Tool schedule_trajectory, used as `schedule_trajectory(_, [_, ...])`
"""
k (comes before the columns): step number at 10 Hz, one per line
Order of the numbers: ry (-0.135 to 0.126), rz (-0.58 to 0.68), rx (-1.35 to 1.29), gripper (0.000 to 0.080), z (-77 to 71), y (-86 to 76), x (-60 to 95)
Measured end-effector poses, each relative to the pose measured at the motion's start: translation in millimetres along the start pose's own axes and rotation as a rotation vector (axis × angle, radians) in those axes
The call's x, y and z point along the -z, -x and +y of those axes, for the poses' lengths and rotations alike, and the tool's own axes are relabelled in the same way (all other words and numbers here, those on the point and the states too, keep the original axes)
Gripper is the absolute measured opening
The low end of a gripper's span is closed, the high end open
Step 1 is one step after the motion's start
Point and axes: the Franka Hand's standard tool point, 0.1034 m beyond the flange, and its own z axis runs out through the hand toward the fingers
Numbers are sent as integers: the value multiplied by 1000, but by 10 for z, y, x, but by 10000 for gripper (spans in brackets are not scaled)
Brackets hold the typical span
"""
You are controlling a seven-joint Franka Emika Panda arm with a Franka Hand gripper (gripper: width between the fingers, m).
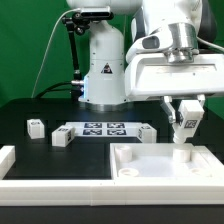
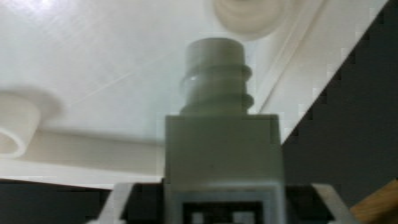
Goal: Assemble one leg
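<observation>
My gripper (image 1: pixel 184 112) is shut on a leg (image 1: pixel 183 126), a small white post with a black-and-white tag. It holds the leg tilted just above the far right corner of the large white recessed tray-like piece (image 1: pixel 150 170). In the wrist view the leg (image 2: pixel 222 120) runs from between my fingers (image 2: pixel 119 203) with its stepped round tip pointing at the tray-like piece (image 2: pixel 89 60). My gripper (image 2: pixel 222 208) grips the leg's tagged end. A round socket (image 2: pixel 249 14) lies just past the tip, and another round boss (image 2: pixel 15 122) is off to one side.
Three more legs lie on the black table: two on the exterior view's left (image 1: pixel 35 127) (image 1: pixel 62 137) and one beside the marker board (image 1: pixel 147 132). The marker board (image 1: pixel 104 129) lies in the middle. A white rim (image 1: pixel 12 160) borders the table's front left. The robot base (image 1: pixel 103 70) stands behind.
</observation>
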Motion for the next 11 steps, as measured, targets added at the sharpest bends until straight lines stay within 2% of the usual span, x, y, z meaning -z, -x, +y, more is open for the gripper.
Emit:
schedule_trajectory(2, [-13,-2,8,287,-48,-231,-93])
schedule_trajectory(6, [-11,0,11,287,-30,-227,-95])
schedule_trajectory(9, [-1,29,71,287,144,-543,-217])
schedule_trajectory(11, [9,56,88,287,217,-649,-303])
